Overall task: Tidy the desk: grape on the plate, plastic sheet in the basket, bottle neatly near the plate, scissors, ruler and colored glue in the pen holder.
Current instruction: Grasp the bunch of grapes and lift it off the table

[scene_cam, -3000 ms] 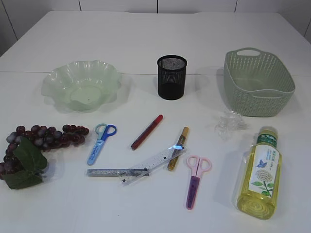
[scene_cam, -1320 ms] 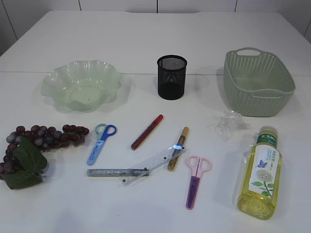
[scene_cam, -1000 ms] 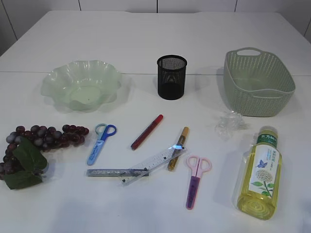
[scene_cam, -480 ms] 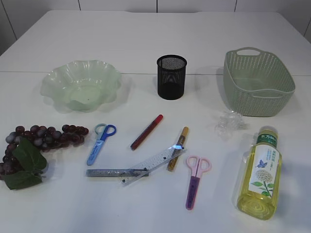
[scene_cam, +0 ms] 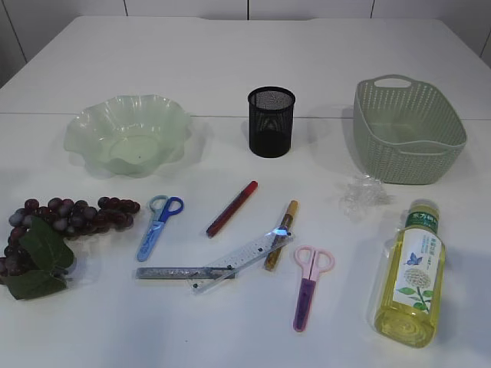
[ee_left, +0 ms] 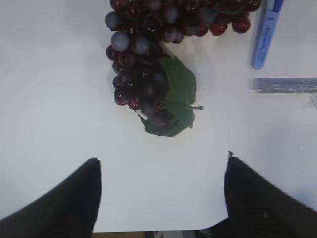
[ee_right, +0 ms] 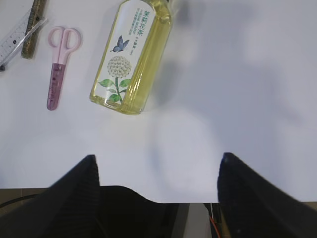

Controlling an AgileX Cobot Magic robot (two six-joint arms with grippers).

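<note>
In the exterior view nothing is being handled and neither arm is showing; the grape bunch point(scene_cam: 54, 230) is lying at the near left of the white table point(scene_cam: 230, 61), well apart from the ruffled green plate point(scene_cam: 127, 134) behind it, while the black mesh pen holder point(scene_cam: 271, 121) is standing mid-table, the green basket point(scene_cam: 406, 130) is sitting at the right with the crumpled plastic sheet point(scene_cam: 362, 193) just before it, and the tea bottle point(scene_cam: 409, 272) is lying on its side. In the left wrist view the left gripper point(ee_left: 161, 191) is hovering with jaws spread wide and empty, short of the grapes; the likely first step is taking the bunch, so it is worth lowering over the thick cluster beside the leaf point(ee_left: 176, 101) rather than over a loose berry, closing gently. In the right wrist view the right gripper point(ee_right: 156, 191) is hanging equally spread and empty near the table edge, the bottle and pink scissors point(ee_right: 58, 64) lying ahead.
</note>
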